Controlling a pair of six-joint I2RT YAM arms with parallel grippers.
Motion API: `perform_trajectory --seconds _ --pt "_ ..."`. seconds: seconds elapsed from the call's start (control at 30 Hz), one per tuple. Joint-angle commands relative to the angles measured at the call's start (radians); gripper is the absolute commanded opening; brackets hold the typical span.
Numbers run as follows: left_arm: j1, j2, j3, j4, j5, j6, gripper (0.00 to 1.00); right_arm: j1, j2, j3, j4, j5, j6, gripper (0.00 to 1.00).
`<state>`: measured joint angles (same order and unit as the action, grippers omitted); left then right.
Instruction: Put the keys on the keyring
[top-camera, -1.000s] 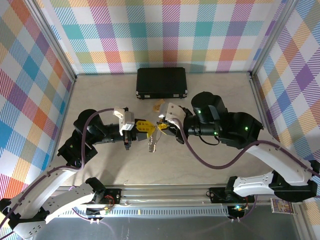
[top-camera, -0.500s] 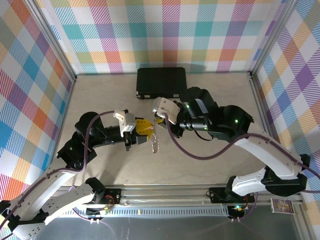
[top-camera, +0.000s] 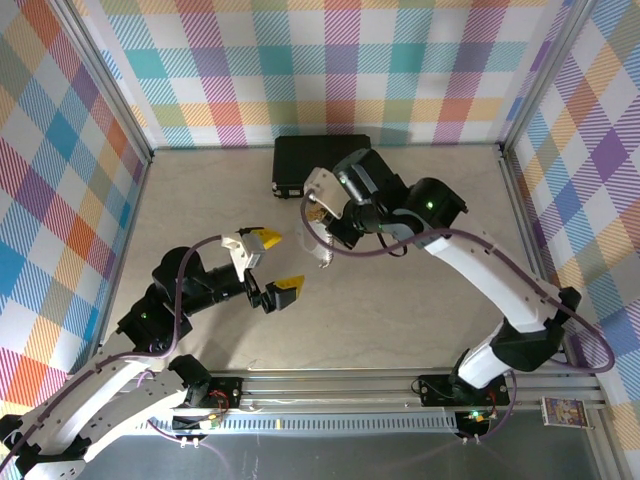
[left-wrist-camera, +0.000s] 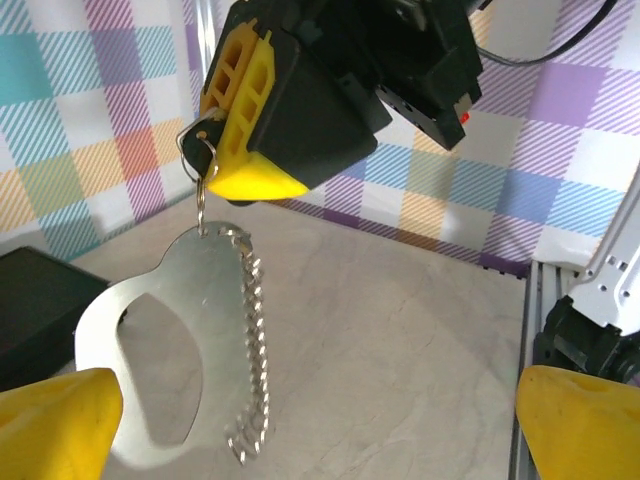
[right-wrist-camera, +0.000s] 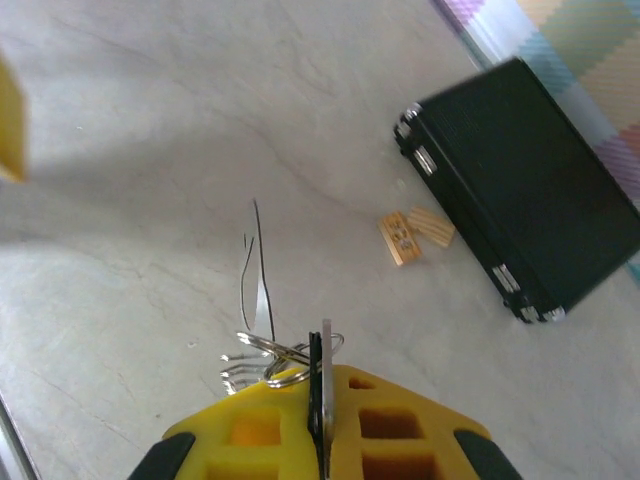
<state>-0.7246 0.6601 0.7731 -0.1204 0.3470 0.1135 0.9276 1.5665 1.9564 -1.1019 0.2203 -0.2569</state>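
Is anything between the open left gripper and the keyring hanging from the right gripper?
Nothing visible does. The keyring hangs from the key pinched in the right gripper, and only open air separates it from the open left gripper.

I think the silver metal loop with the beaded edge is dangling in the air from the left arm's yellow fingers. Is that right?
Not quite: the silver metal loop dangles from the right gripper, not the left. The left wrist view shows it hanging by a ring off the small black key pinched there; the left gripper is open.
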Motion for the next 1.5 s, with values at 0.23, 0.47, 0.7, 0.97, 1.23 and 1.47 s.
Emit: perform_trajectory --seconds 0.23,0.47,0.7,0.97,1.23,1.47 --pt "-0.002 0.035 -0.052 0.149 -0.073 -0.221 1.0 -0.163 0.108 -0.027 -0.014 -0.091 0.262 0.0" --pt "-0.002 0.025 -0.101 0.21 -0.134 -0.302 1.0 -0.237 0.166 -0.072 0.017 -0.144 0.283 0.0" --pt "-0.001 0.01 -0.118 0.263 -0.138 -0.332 1.0 -0.287 0.194 -0.124 0.079 -0.175 0.308 0.0" --pt "-0.001 0.047 -0.129 0.282 -0.149 -0.384 1.0 -0.333 0.236 -0.146 0.146 -0.222 0.337 0.0" --pt "-0.002 0.055 -0.158 0.329 -0.145 -0.402 1.0 -0.372 0.298 -0.13 0.194 -0.272 0.358 0.0" --pt "-0.002 0.059 -0.174 0.335 -0.157 -0.399 1.0 -0.378 0.296 -0.172 0.213 -0.28 0.369 0.0"
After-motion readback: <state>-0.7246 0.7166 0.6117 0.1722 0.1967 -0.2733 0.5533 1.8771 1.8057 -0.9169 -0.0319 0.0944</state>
